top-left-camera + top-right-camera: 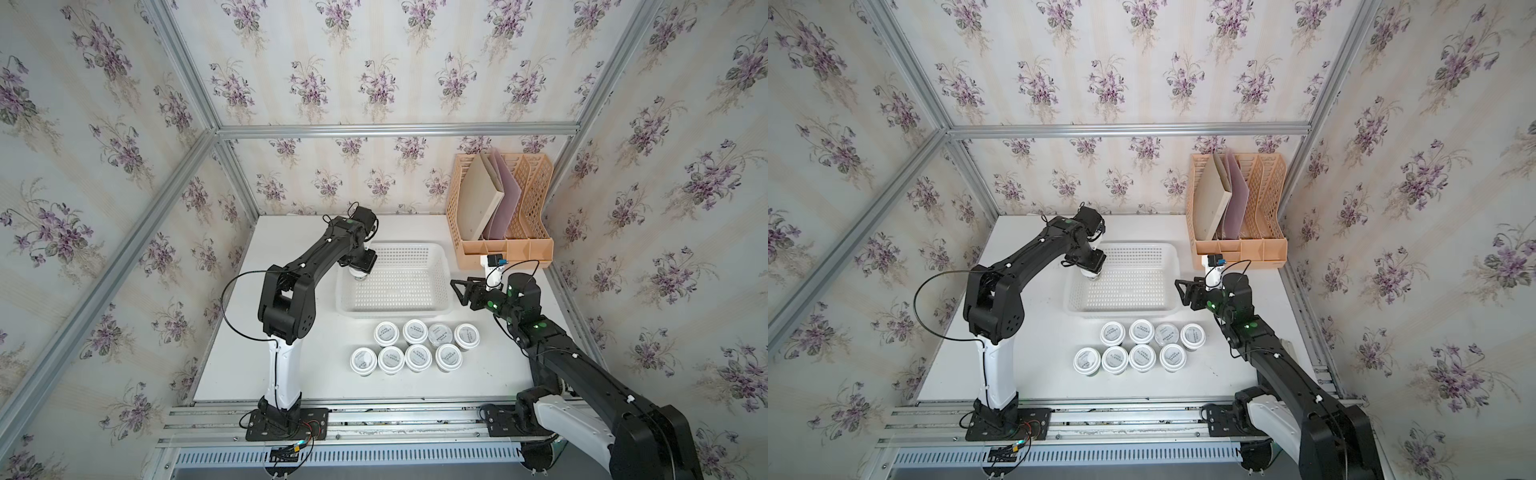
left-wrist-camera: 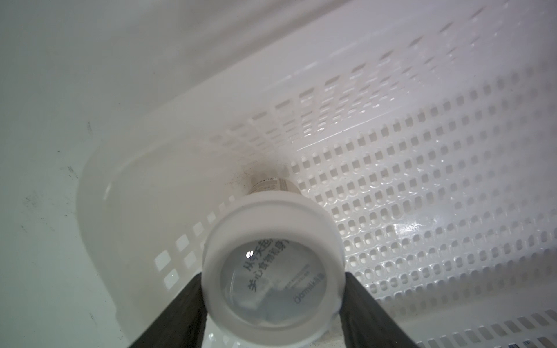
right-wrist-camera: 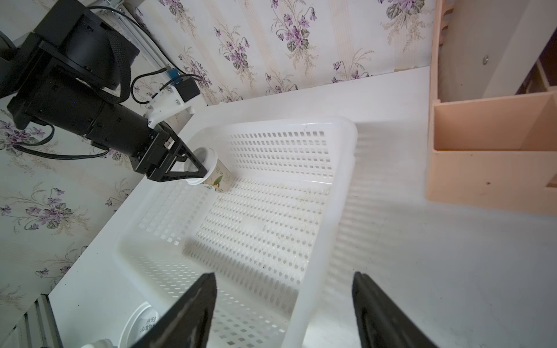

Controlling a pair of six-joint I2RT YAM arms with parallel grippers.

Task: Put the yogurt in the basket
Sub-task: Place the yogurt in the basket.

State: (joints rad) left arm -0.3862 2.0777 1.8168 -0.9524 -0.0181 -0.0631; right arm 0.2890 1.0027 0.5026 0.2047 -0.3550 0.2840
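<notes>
- White lid of one cup [image 2: 272, 265] sits clamped between the jaws of the left gripper [image 3: 194, 165]; the greenish body hangs tilted beyond the fingertips.
- That cup is inside the basket [image 1: 395, 311], down in a corner, with its base low by the perforated floor. Whether it touches, I cannot tell.
- Spread wide and empty, the jaws of the right gripper [image 1: 457, 293] face the basket's short side, which lies just ahead of them, untouched.
- On the table [image 1: 332, 374], eight cups [image 1: 418, 357] stand upright in two rows, outside the basket and well apart from both pairs of jaws.
- Progress looks early: nothing lies loose in the basket yet, and the first cup seems about to be set down.
- Left to do, as I judge it: let go of this cup, then carry over the eight, one after another.
</notes>
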